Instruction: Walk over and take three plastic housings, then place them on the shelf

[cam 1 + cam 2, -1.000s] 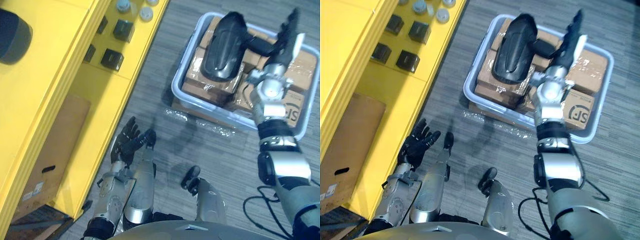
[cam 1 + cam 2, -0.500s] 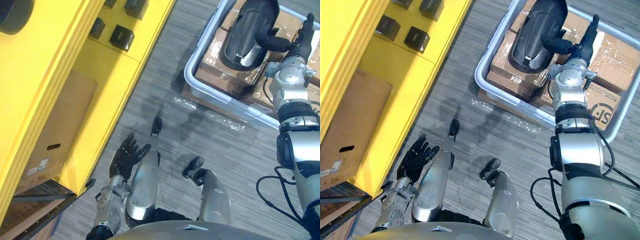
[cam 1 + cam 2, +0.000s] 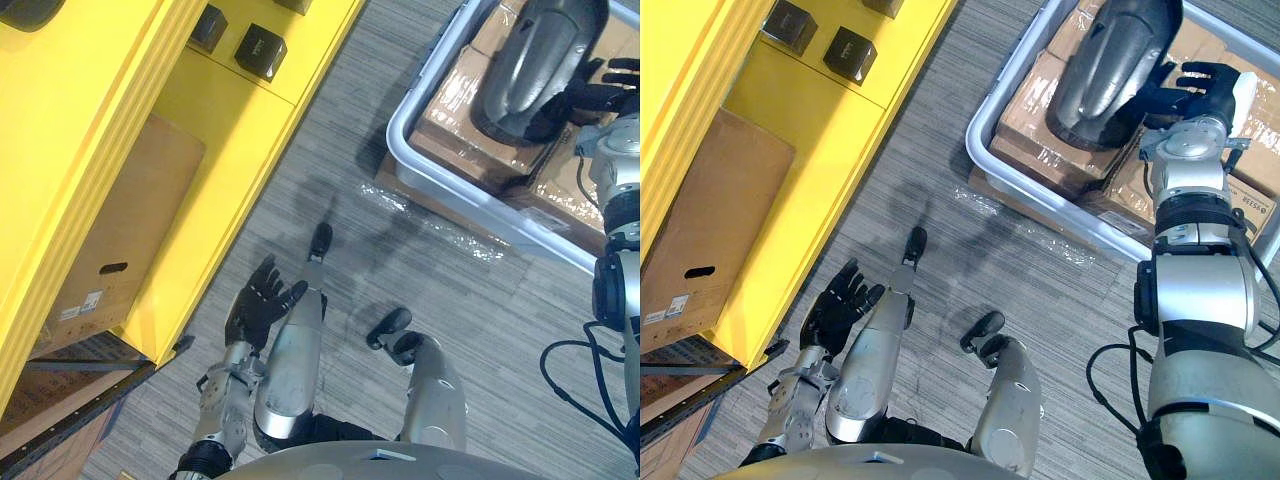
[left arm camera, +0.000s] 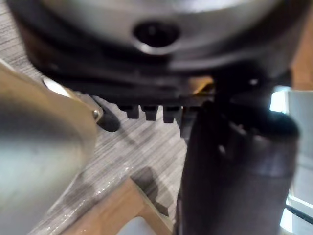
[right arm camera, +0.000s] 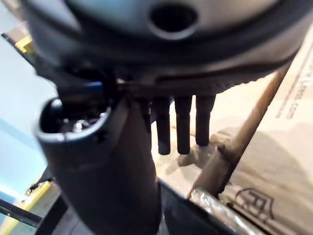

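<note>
Although a dark shape (image 3: 25, 8) on the yellow shelf (image 3: 230, 110) might be a housing already placed, I cannot tell. The head views show one black housing (image 3: 545, 55) lying on wrapped cardboard boxes (image 3: 450, 130) in a grey bin (image 3: 396, 140) at far right; the right hand (image 3: 1200, 85) is just beside it, fingers spread, not gripping. The left hand (image 3: 258, 305) hangs low and near, spread and empty. Its wrist view shows straight fingers (image 4: 149, 113) over grey floor (image 4: 142, 142). The right wrist view shows straight fingers (image 5: 185, 125) above the boxes. This pick-up looks barely begun, with carrying and placing left.
</note>
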